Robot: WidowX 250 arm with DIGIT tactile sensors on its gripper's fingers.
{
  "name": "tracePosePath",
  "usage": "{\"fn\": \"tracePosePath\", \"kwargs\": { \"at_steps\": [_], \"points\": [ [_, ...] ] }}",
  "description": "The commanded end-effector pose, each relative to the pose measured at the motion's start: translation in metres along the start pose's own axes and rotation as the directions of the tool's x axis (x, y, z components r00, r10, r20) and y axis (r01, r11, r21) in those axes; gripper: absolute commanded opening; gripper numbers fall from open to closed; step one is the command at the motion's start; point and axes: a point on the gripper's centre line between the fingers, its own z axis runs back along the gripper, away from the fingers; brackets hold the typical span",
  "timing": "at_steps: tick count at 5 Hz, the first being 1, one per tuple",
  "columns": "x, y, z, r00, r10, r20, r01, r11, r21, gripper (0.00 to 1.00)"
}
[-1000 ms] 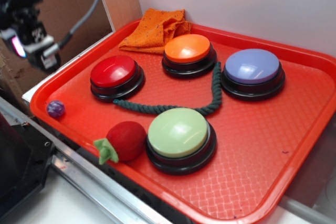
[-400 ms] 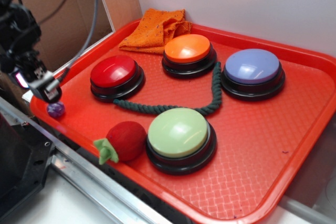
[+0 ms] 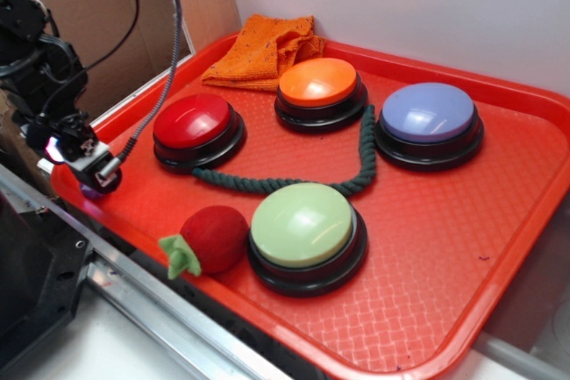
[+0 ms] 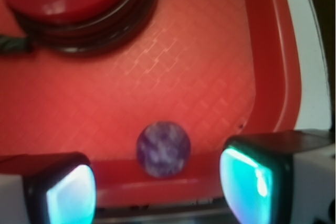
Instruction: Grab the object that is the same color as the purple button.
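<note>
A black, blocky arm point(image 3: 31, 60) was seen, with thin black cables point(image 3: 156, 60) looped off it. The hand point(image 4: 157, 187) was fitted with pale grey fingers point(image 4: 294, 182) edged in black, whose inner pads were lit glossy teal-cyan.

exterior: high front-corner view over whole red tray point(image 3: 525, 246). wrist: close, looking down at tray's left rim point(image 4: 273, 77); both share red button point(image 3: 196, 122).

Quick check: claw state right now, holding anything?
Claw: open, holding nothing; purple ball sits between its fingers, not gripped.
</note>
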Motion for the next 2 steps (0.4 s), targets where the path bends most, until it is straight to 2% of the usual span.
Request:
{"fn": "tracePosePath", "kwargs": {
  "at_steps": [1,2],
  "points": [
    [0.0044,0.0072,-0.0206,1.000,0.014,-0.020,-0.014,1.000,0.008,1.00],
    [0.0047,0.0041,-0.0223,1.000,0.013,-0.019,-0.013,1.000,0.011,0.00]
  ]
}}
